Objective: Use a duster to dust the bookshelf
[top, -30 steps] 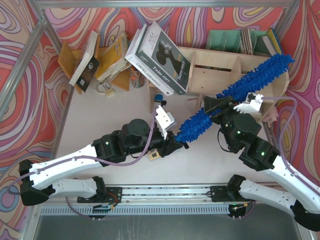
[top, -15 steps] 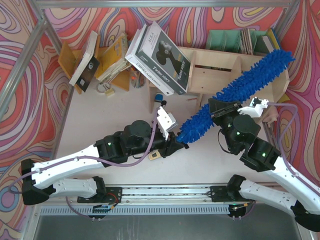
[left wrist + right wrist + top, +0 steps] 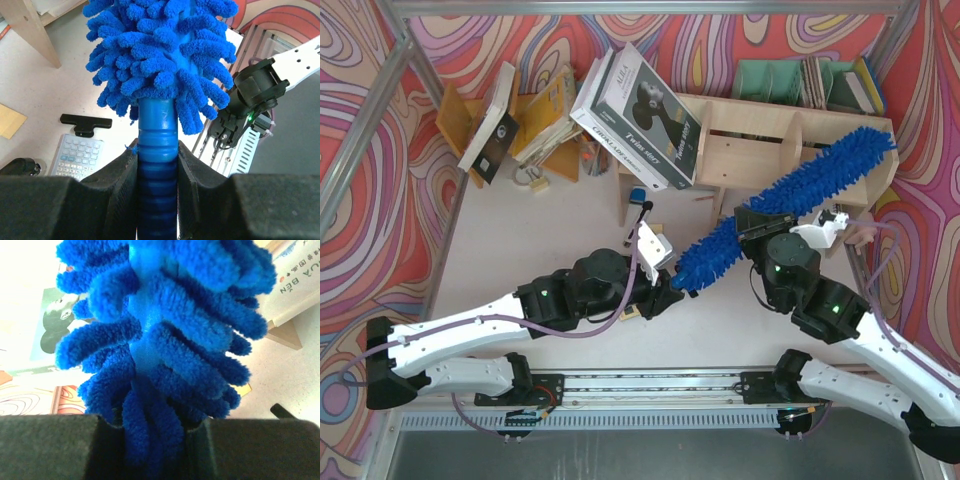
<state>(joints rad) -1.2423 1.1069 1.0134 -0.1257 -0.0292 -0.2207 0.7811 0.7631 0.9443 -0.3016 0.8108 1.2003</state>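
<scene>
- Overhead view: bright, even light from above, everything sharp, only faint soft shadows on the table [image 3: 520, 240].
- Right wrist: upper left blown out white, duster [image 3: 165, 340] fibres blurred, too close.
- Left wrist: crisp, bottom edge dark.

Swirly multicolored walls [image 3: 360, 70], pale tabletop [image 3: 520, 235]

orange rack [image 3: 452, 118], green organizer [image 3: 767, 78], grey calculator [image 3: 80, 156]
</scene>
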